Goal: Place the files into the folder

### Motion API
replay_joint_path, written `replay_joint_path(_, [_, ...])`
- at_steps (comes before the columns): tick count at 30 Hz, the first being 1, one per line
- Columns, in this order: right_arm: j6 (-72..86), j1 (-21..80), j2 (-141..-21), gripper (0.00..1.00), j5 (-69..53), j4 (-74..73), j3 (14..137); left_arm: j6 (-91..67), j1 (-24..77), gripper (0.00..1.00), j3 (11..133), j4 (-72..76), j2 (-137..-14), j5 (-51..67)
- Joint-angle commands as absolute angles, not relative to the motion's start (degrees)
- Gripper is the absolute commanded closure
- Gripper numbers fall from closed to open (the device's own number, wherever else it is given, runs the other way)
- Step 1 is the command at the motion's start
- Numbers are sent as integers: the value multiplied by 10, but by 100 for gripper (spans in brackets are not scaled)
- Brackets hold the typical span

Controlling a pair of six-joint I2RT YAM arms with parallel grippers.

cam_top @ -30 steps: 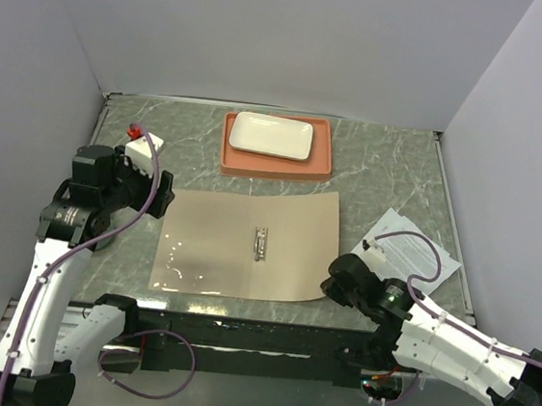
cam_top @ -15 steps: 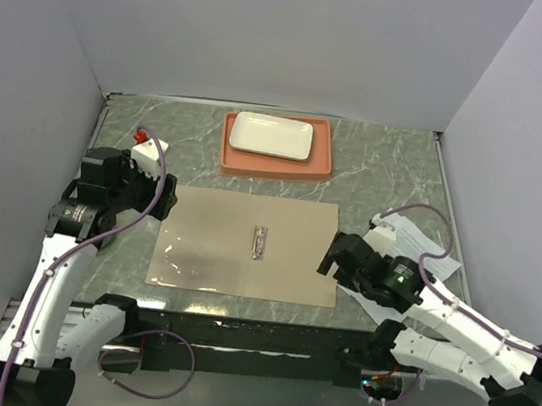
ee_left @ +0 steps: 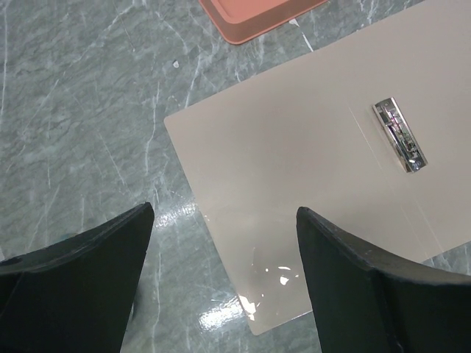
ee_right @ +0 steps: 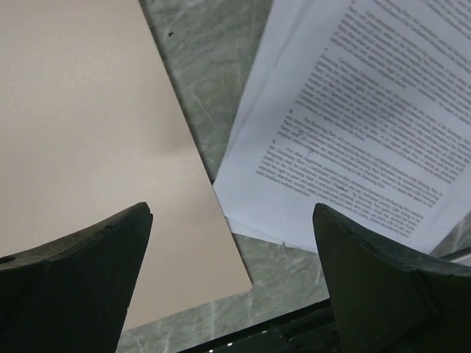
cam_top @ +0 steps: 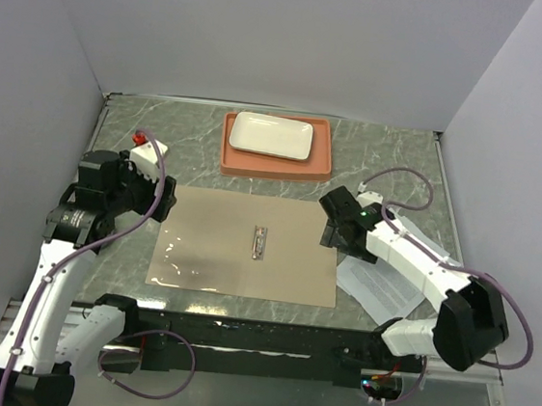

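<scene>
Folder (cam_top: 238, 243) lies opened flat in the middle of the green marble table (cam_top: 401, 168), metal clip (cam_top: 260, 243) near its centre and a glossy plastic pocket over its near-left part. In the left wrist view the folder (ee_left: 294, 147) fills the right side, with the clip (ee_left: 398, 136) upper right and glare on the pocket at the near corner.

Files (cam_top: 379, 284) are on the table just right of the folder, towards the near edge, partly under the right arm. They are two printed sheets, fanned, one on top of the other. In the right wrist view the files (ee_right: 353, 140) have one corner touching the folder's (ee_right: 88, 132) right edge. I can't tell whether that corner sits over or under the edge.

Left gripper (cam_top: 163, 197) hangs above the folder's far-left corner. Left gripper (ee_left: 224, 213) has its jaws spread wide with nothing between them.

Right gripper (cam_top: 332, 231) is over the folder's right edge, between the folder and the files. Right gripper (ee_right: 232, 209) is also spread wide and holds nothing, with the folder edge and the paper corner showing in the gap.

Behind the folder is an orange tray (cam_top: 274, 169) with a white plate (cam_top: 271, 135) on it. Only a corner of the tray (ee_left: 257, 11) shows in the left wrist view, a little apart from the folder.
</scene>
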State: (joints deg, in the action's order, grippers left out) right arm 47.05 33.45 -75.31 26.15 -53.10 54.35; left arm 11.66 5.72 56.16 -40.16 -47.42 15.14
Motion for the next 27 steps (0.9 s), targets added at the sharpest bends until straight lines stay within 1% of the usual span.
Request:
replay_joint_path(1, [438, 316, -782, 3, 260, -503, 574, 128, 59, 15, 559, -398, -461, 154])
replay_joint_path(6, [442, 280, -792, 5, 224, -489, 541, 133, 60, 14, 551, -399, -454, 154])
replay_joint_path(10, [453, 280, -773, 8, 196, -498, 520, 151, 59, 13, 541, -396, -454, 155])
replay_joint_path(13, [436, 283, -763, 8, 172, -491, 505, 171, 59, 12, 518, -377, -468, 150])
replay_joint_path(20, [396, 290, -787, 8, 142, -428, 495, 195, 71, 15, 456, -286, -590, 135])
replay_joint_path(27, [366, 290, -867, 8, 153, -390, 544, 197, 91, 15, 425, -239, -631, 118])
